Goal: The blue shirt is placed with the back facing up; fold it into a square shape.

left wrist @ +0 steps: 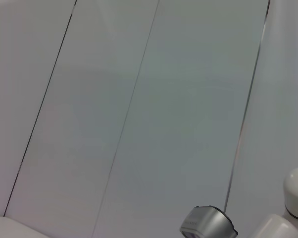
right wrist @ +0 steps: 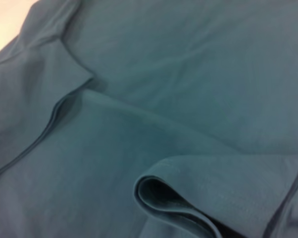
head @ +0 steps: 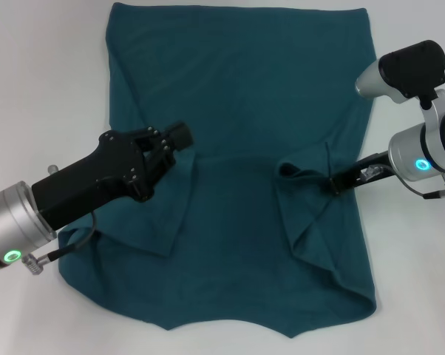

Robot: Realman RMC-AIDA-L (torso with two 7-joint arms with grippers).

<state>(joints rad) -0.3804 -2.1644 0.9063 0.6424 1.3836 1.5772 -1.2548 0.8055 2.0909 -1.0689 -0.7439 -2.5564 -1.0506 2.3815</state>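
The blue shirt [head: 245,111] lies spread flat on the white worktop [head: 38,89], plain side up, with both sleeves already folded inward over the body. The right sleeve's open cuff [right wrist: 173,203] stands up slightly in a curl. The right end effector [head: 333,183] sits low at that sleeve, its thin fingers pinched on the fabric near the cuff. The left end effector [head: 167,144] hovers over the shirt's left half above the folded left sleeve, black fingers nearly closed and holding nothing. The left wrist view shows mostly pale wall panels
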